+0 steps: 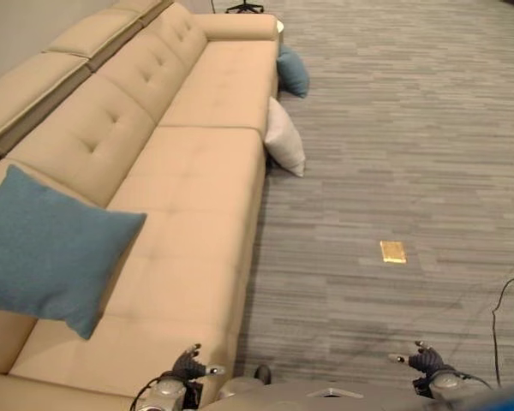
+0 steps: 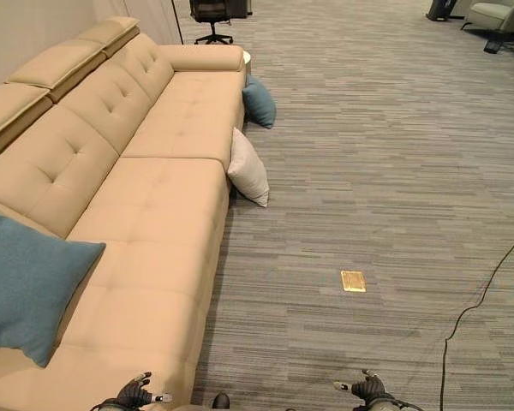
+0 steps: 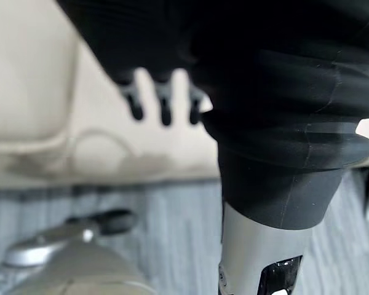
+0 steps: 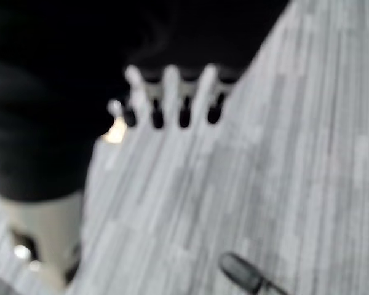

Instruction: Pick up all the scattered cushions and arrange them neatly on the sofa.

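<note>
A long beige sofa (image 1: 197, 180) runs along the left. One blue cushion (image 1: 47, 253) leans upright against its backrest at the near end. A white cushion (image 1: 284, 139) stands on the carpet, leaning on the sofa's front edge about halfway along. Farther back a second blue cushion (image 1: 292, 70) rests on the floor against the sofa front near the armrest. My left hand (image 1: 188, 366) is low by the sofa's near corner, open and holding nothing. My right hand (image 1: 424, 358) hangs over bare carpet at the lower right, fingers relaxed and open.
Grey striped carpet (image 1: 394, 154) stretches to the right of the sofa. A small brass floor plate (image 1: 393, 252) is set into it ahead of my right hand. An office chair (image 2: 211, 15) stands beyond the sofa's far end, and an armchair (image 2: 497, 15) sits at the far right.
</note>
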### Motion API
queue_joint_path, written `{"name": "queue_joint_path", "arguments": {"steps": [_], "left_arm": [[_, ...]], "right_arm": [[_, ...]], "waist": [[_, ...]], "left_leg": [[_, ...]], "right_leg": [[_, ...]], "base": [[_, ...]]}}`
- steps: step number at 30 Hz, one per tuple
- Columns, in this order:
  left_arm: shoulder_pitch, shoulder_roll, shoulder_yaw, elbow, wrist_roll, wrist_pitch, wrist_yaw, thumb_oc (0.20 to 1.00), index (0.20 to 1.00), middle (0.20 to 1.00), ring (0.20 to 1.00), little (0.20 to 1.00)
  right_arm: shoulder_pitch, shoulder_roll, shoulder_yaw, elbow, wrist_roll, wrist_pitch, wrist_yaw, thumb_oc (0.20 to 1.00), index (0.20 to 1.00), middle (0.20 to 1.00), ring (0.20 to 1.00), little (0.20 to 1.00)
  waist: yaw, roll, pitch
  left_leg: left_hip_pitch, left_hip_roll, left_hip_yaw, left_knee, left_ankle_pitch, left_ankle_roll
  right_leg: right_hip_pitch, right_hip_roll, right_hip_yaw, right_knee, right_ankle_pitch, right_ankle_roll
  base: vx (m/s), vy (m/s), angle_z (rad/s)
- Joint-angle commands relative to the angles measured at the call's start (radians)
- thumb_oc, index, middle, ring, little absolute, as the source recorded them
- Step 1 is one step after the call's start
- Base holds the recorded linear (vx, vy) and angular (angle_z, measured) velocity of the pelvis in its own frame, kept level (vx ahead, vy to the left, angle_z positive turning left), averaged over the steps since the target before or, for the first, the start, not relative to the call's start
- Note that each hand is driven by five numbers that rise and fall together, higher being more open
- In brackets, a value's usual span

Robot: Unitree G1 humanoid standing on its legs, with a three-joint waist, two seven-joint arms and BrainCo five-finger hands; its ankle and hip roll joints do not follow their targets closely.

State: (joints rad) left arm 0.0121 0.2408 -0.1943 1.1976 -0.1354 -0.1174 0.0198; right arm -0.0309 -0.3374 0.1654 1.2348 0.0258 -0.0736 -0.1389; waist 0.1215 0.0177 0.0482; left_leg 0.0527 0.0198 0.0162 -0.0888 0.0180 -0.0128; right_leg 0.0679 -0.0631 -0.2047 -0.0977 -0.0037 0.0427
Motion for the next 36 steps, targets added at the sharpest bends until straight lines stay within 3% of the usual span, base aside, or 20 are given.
{"name": "queue_joint_path", "arguments": {"steps": [1, 6, 8, 13, 14, 16, 18, 20, 22, 24, 25, 28, 29, 33, 34, 35, 36], "left_arm": [[-0.084, -0.024, 0.0, 0.042, -0.003, -0.024, -0.001, 1.0, 1.0, 1.0, 1.0, 1.0], [-0.102, -0.028, -0.018, 0.037, 0.0, -0.021, 0.002, 1.0, 1.0, 1.0, 1.0, 1.0], [-0.115, -0.025, -0.013, 0.036, -0.009, -0.021, 0.005, 1.0, 1.0, 1.0, 1.0, 1.0], [-0.129, -0.02, -0.022, 0.03, -0.026, -0.023, 0.007, 1.0, 1.0, 1.0, 1.0, 1.0], [-0.134, -0.021, -0.03, 0.03, -0.023, -0.025, 0.008, 1.0, 1.0, 1.0, 1.0, 1.0], [-0.151, -0.029, -0.039, 0.027, -0.023, -0.027, 0.01, 1.0, 1.0, 1.0, 1.0, 1.0], [-0.155, -0.029, -0.041, 0.026, -0.026, -0.027, 0.013, 1.0, 1.0, 1.0, 1.0, 1.0], [-0.152, -0.029, -0.043, 0.025, -0.026, -0.027, 0.016, 1.0, 1.0, 1.0, 1.0, 1.0], [-0.136, -0.03, -0.038, 0.04, -0.007, -0.02, 0.009, 1.0, 1.0, 1.0, 1.0, 1.0], [-0.133, -0.029, -0.035, 0.04, -0.004, -0.019, 0.008, 1.0, 1.0, 1.0, 1.0, 1.0], [-0.127, -0.023, -0.034, 0.044, 0.008, -0.02, 0.005, 1.0, 1.0, 1.0, 1.0, 1.0], [-0.122, -0.019, -0.033, 0.043, 0.006, -0.022, 0.004, 1.0, 1.0, 1.0, 1.0, 1.0], [-0.11, -0.012, -0.023, 0.038, 0.006, -0.016, 0.0, 1.0, 1.0, 1.0, 1.0, 1.0], [-0.107, 0.003, -0.018, 0.043, 0.024, -0.009, 0.0, 1.0, 1.0, 1.0, 1.0, 1.0], [-0.105, 0.01, -0.018, 0.038, 0.024, -0.009, 0.001, 1.0, 1.0, 1.0, 1.0, 1.0], [-0.105, 0.01, -0.018, 0.038, 0.024, -0.009, 0.001, 1.0, 1.0, 1.0, 1.0, 1.0], [-0.114, 0.017, -0.018, 0.021, 0.013, -0.007, 0.005, 1.0, 1.0, 1.0, 1.0, 1.0]], "right_arm": [[-0.009, -0.067, -0.007, 0.009, 0.004, -0.015, -0.019, 1.0, 1.0, 1.0, 1.0, 1.0], [-0.016, -0.066, 0.0, 0.013, -0.002, -0.006, -0.025, 1.0, 1.0, 1.0, 1.0, 1.0], [-0.032, -0.063, 0.013, 0.012, -0.006, -0.005, -0.027, 1.0, 1.0, 1.0, 1.0, 1.0], [-0.032, -0.058, 0.032, 0.002, 0.003, -0.005, -0.021, 1.0, 1.0, 1.0, 1.0, 1.0], [-0.03, -0.06, 0.031, -0.001, 0.008, -0.008, -0.021, 1.0, 1.0, 1.0, 1.0, 1.0], [-0.047, -0.076, 0.025, -0.007, 0.024, -0.016, -0.029, 1.0, 1.0, 1.0, 1.0, 1.0], [-0.054, -0.08, 0.025, -0.006, 0.029, -0.018, -0.032, 1.0, 1.0, 1.0, 1.0, 1.0], [-0.056, -0.084, 0.027, 0.0, 0.03, -0.013, -0.031, 1.0, 1.0, 1.0, 1.0, 1.0], [-0.054, -0.081, 0.029, 0.008, 0.033, -0.014, -0.031, 1.0, 1.0, 1.0, 1.0, 1.0], [-0.056, -0.079, 0.03, 0.01, 0.033, -0.014, -0.031, 1.0, 1.0, 1.0, 1.0, 1.0], [-0.067, -0.071, 0.038, 0.015, 0.035, -0.014, -0.034, 1.0, 1.0, 1.0, 1.0, 1.0], [-0.074, -0.063, 0.044, 0.013, 0.037, -0.015, -0.032, 1.0, 1.0, 1.0, 1.0, 1.0], [-0.075, -0.053, 0.051, 0.01, 0.028, -0.015, -0.028, 1.0, 1.0, 1.0, 1.0, 1.0], [-0.073, -0.033, 0.055, 0.018, 0.008, -0.011, -0.022, 1.0, 1.0, 1.0, 1.0, 1.0], [-0.075, -0.027, 0.058, 0.017, -0.008, -0.009, -0.014, 1.0, 1.0, 1.0, 1.0, 1.0], [-0.075, -0.028, 0.058, 0.017, -0.008, -0.009, -0.014, 1.0, 1.0, 1.0, 1.0, 1.0], [-0.087, -0.022, 0.061, 0.005, -0.007, -0.005, -0.011, 1.0, 1.0, 1.0, 1.0, 1.0]], "waist": [[0.015, -0.017, -0.009], [0.013, -0.018, 0.016], [0.026, -0.018, 0.034], [0.021, -0.028, 0.048], [0.015, -0.029, 0.055], [0.009, -0.03, 0.094], [0.014, -0.029, 0.101], [0.025, -0.032, 0.102], [0.041, -0.049, 0.083], [0.048, -0.05, 0.081], [0.074, -0.048, 0.074], [0.098, -0.048, 0.071], [0.108, -0.059, 0.053], [0.117, -0.081, 0.047], [0.111, -0.078, 0.06], [0.112, -0.078, 0.057], [0.083, -0.06, 0.087]], "left_leg": [[0.001, -0.027, -0.123, 0.002, -0.025, -0.025], [-0.01, -0.029, -0.112, 0.006, -0.028, -0.012], [-0.034, -0.022, -0.089, 0.015, -0.028, -0.012], [-0.048, 0.003, -0.074, 0.047, -0.031, -0.03], [-0.053, 0.013, -0.072, 0.071, -0.035, -0.04], [-0.133, 0.035, -0.044, 0.245, 0.001, -0.086], [-0.162, 0.04, -0.044, 0.3, 0.023, -0.087], [-0.204, 0.005, -0.061, 0.33, 0.017, -0.071], [-0.25, -0.071, -0.054, 0.247, -0.016, -0.039], [-0.257, -0.083, -0.049, 0.228, -0.009, -0.034], [-0.321, -0.119, -0.049, 0.187, 0.052, -0.029], [-0.344, -0.127, -0.046, 0.17, 0.083, -0.032], [-0.317, -0.125, -0.05, 0.155, 0.07, -0.001], [-0.284, -0.12, -0.048, 0.172, 0.039, 0.026], [-0.242, -0.115, -0.053, 0.179, 0.01, 0.048], [-0.246, -0.113, -0.054, 0.178, 0.011, 0.047], [-0.206, -0.101, -0.07, 0.185, -0.007, 0.068]], "right_leg": [[0.001, -0.018, -0.073, 0.01, 0.004, 0.094], [-0.034, -0.012, -0.054, 0.035, 0.014, 0.091], [-0.07, -0.019, -0.083, 0.062, 0.012, 0.096], [-0.084, -0.017, -0.095, 0.08, -0.002, 0.082], [-0.081, -0.015, -0.097, 0.08, -0.01, 0.076], [-0.063, -0.018, -0.114, 0.073, -0.025, 0.06], [-0.06, -0.018, -0.121, 0.075, -0.029, 0.053], [-0.049, -0.014, -0.119, 0.069, -0.031, 0.049], [-0.012, 0.004, -0.108, 0.037, -0.04, 0.059], [0.0, 0.011, -0.098, 0.031, -0.045, 0.059], [0.021, 0.046, -0.061, 0.025, -0.056, 0.053], [0.037, 0.066, -0.024, 0.029, -0.071, 0.047], [0.051, 0.075, -0.006, 0.053, -0.096, 0.041], [0.037, 0.057, 0.001, 0.191, -0.104, 0.069], [-0.034, 0.023, -0.012, 0.367, -0.043, 0.126], [-0.037, 0.025, -0.012, 0.366, -0.041, 0.125], [-0.136, 0.005, -0.021, 0.544, 0.053, 0.171]], "base": [[-0.01, 0.032, -0.02], [-0.06, -0.021, -0.08], [-0.09, -0.072, -0.35], [0.06, -0.133, -0.55], [0.02, -0.141, -0.1], [0.02, -0.18, 0.03], [0.04, -0.077, -0.03], [0.16, -0.07, -0.18], [0.35, -0.099, -0.15], [0.25, -0.039, -0.09], [0.22, -0.012, -0.05], [0.23, 0.014, -0.47], [0.29, 0.063, -1.05], [0.23, 0.076, -0.58], [0.22, 0.108, -0.37], [0.21, 0.144, -0.54], [0.12, 0.105, -0.42]]}}
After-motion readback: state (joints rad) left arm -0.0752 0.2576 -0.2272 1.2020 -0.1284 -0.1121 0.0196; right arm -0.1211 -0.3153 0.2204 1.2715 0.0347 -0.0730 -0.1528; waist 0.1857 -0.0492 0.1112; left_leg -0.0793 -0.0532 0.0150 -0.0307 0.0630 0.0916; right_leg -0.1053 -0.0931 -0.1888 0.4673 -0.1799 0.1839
